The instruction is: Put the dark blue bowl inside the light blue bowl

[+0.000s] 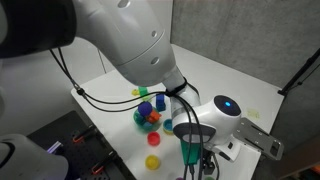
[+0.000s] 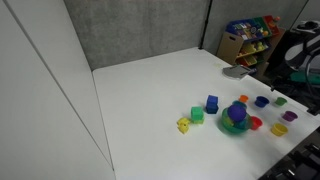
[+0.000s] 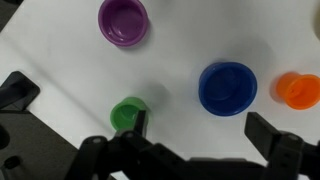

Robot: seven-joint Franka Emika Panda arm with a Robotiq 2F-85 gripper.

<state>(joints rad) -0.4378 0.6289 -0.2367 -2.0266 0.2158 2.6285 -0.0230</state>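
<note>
Dark blue bowl (image 3: 228,87) rests open side up on the white table (image 3: 60,50). In the wrist view it lies to the right of the small green cup (image 3: 128,112) and a little farther from my palm. That green cup sits by the finger on the left; the bowl is nearer the middle of my gripper (image 3: 142,105). My fingers (image 3: 199,131) are spread wide, one at each side of the view, and hold nothing.

Yet the bowl is off-centre, nearer the finger on the right of that view. An orange piece (image 3: 298,90) lies just beyond it, on the side away from the green cup. A purple cup (image 3: 123,20) stands well ahead of the green cup.

Being round, the bowl has no long axis to line up with. I judge that the move turns on shifting sideways away from the green cup until the bowl's rim lies between my fingers, without clipping the orange piece. I cannot pick out the light blue bowl with any certainty in these views.
</note>
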